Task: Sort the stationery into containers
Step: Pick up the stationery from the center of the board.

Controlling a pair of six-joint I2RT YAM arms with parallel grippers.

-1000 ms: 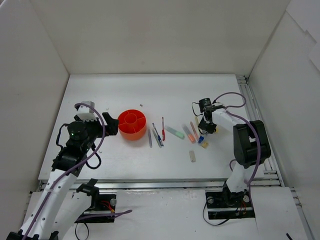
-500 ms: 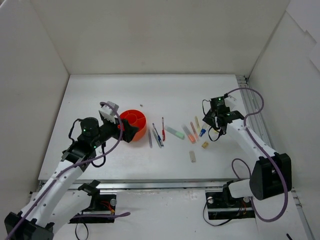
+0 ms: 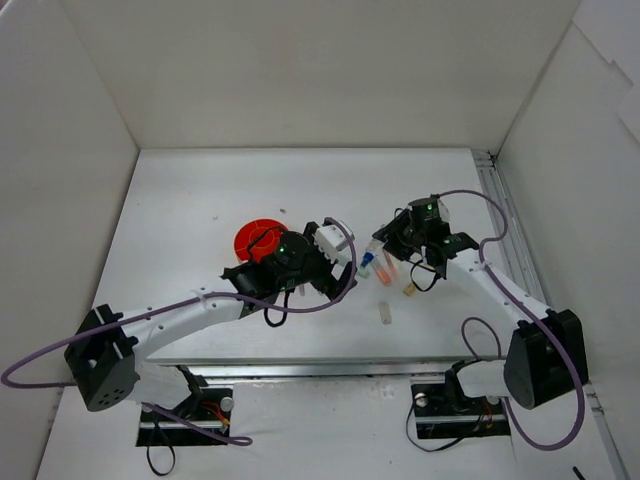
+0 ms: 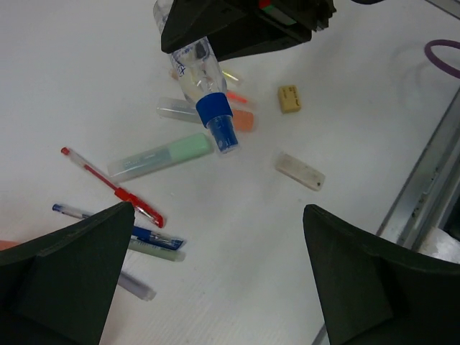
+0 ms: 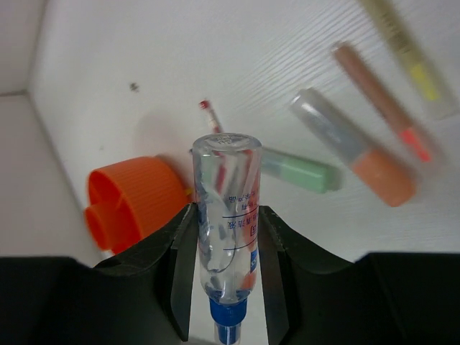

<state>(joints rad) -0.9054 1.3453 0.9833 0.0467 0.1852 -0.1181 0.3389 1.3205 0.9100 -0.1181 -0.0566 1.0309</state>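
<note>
R tool (image 5: pixel 226 224) tight on 1 blue-white marker (image 4: pixel 204 85); L tool (image 4: pixel 223 277) wide open; 2 erasers (image 4: pixel 290 98), 1 bowl (image 3: pixel 248 238).

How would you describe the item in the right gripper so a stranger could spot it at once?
On the white table, look right of the orange bowl to the scattered pens. Above them the right gripper clamps a short marker. Unlike the green marker and orange marker lying flat, it has a clear body and blue cap.
</note>
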